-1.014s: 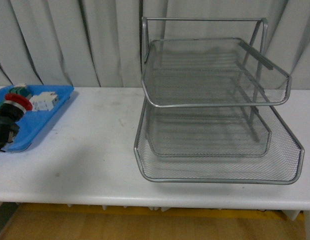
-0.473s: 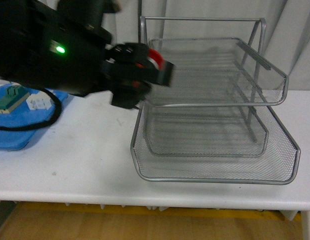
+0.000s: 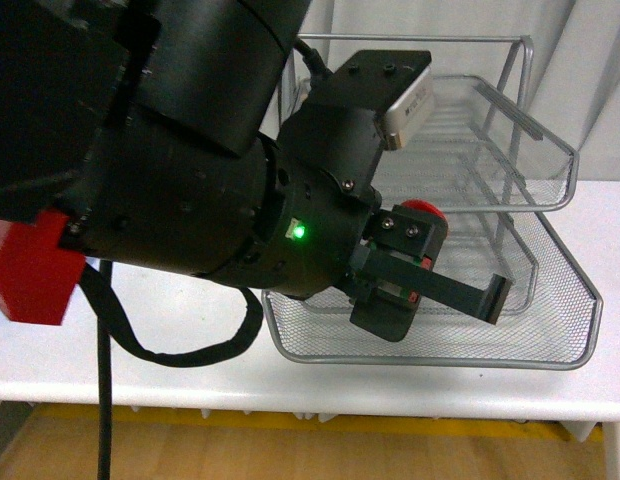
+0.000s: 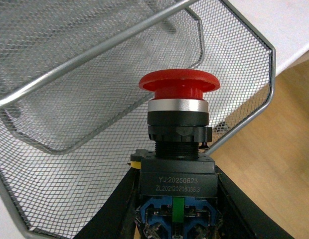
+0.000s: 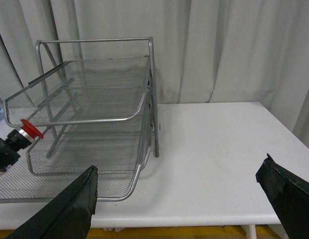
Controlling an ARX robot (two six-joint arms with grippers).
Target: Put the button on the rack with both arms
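The button [image 4: 177, 88], with its red mushroom cap on a black and blue body, sits clamped by the body in my left gripper [image 4: 177, 211], which is shut on it. In the front view the button [image 3: 420, 210] and left gripper [image 3: 430, 292] hang over the front left part of the silver mesh rack [image 3: 550, 205], just below the top tier's front rim and above the lower mesh. The rack's wire rim [image 4: 94, 52] runs behind the cap. My right gripper [image 5: 179, 199] is open and holds nothing. It is held level in front of the table, facing the rack and bare table, far from the button [image 5: 31, 129].
The rack stands on a white table [image 5: 214, 149] with a grey curtain [image 5: 219, 45] behind it. My left arm [image 3: 170, 170] fills the left half of the front view and hides the table there. The table's front edge [image 3: 440, 395] lies just before the rack, with wooden floor [image 4: 274, 149] below.
My left arm has carried the button from the top tier's left corner down and to the right, closer to the camera. It now hangs in front of the lower tiers.
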